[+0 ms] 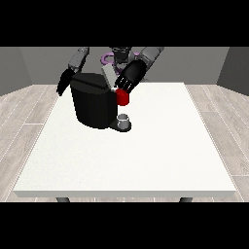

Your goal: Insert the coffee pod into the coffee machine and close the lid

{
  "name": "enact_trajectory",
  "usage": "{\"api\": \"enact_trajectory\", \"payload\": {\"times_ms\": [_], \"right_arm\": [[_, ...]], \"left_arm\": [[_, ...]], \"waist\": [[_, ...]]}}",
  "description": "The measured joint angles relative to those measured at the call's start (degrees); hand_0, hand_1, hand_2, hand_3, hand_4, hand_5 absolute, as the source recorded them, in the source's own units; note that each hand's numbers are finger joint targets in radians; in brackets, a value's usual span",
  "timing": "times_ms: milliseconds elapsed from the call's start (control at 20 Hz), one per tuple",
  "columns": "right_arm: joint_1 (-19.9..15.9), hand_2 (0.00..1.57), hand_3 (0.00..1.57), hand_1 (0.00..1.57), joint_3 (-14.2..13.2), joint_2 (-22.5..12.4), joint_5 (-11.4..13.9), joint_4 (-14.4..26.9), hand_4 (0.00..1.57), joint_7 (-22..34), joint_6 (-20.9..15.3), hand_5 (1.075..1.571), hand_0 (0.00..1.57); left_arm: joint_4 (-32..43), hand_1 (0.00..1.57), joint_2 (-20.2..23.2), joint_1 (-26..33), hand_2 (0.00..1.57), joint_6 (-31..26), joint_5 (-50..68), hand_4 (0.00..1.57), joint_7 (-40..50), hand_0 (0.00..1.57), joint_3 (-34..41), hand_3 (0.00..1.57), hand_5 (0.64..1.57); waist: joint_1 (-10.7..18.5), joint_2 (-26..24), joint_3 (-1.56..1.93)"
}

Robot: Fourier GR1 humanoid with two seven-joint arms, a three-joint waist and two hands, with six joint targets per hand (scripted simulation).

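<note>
A white table (pixel 146 160) fills a grey-walled room with pale plank flooring. The hand at the view's left (pixel 63 82) hangs beside the black coffee machine (pixel 92 104), fingers pointing down, holding nothing. A grey thing (pixel 123 118) (maybe a cup) sits at the machine's base. The hand at the view's right (pixel 127 80) rests above a red thing at the machine (pixel 123 97); its grasp cannot be told.
</note>
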Motion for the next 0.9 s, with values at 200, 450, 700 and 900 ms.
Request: {"api": "enact_trajectory", "payload": {"times_ms": [200, 450, 700, 900], "right_arm": [[-0.56, 0.00, 0.00, 0.00, -1.14, -0.95, -0.86, 0.86, 0.00, 0.06, 0.70, 1.571, 0.00], [-0.79, 0.00, 0.00, 0.00, -1.58, -1.49, -1.12, 1.22, 0.00, -0.41, 1.00, 1.571, 0.00], [-1.01, 0.00, 0.00, 0.00, -1.64, -1.23, -0.97, 1.49, 0.00, -1.02, 0.40, 1.571, 0.00], [-1.55, 0.00, 0.00, 0.00, -1.33, -1.34, -0.90, 0.81, 0.00, -0.04, 0.62, 1.571, 0.00]], "left_arm": [[-0.06, 1.21, -0.34, -0.20, 1.24, 0.74, -0.05, 0.35, -0.22, 1.21, 0.18, 1.20, 1.571], [-0.16, 1.18, 0.41, -0.90, 1.20, 1.66, -0.42, 0.35, -1.53, 1.18, 0.26, 1.17, 1.571], [-0.50, 1.22, 0.00, -0.33, 1.23, 4.42, -2.39, 0.00, -2.03, 1.22, -1.07, 1.10, 1.571], [-0.15, 1.16, 0.65, 0.31, 1.19, 5.95, -4.76, 0.00, -3.10, 1.16, -2.79, 1.07, 1.571]], "waist": [[0.38, -0.08, 0.01], [0.38, 0.55, 0.04], [0.41, 0.79, 0.05], [-0.17, 1.20, 0.05]]}}
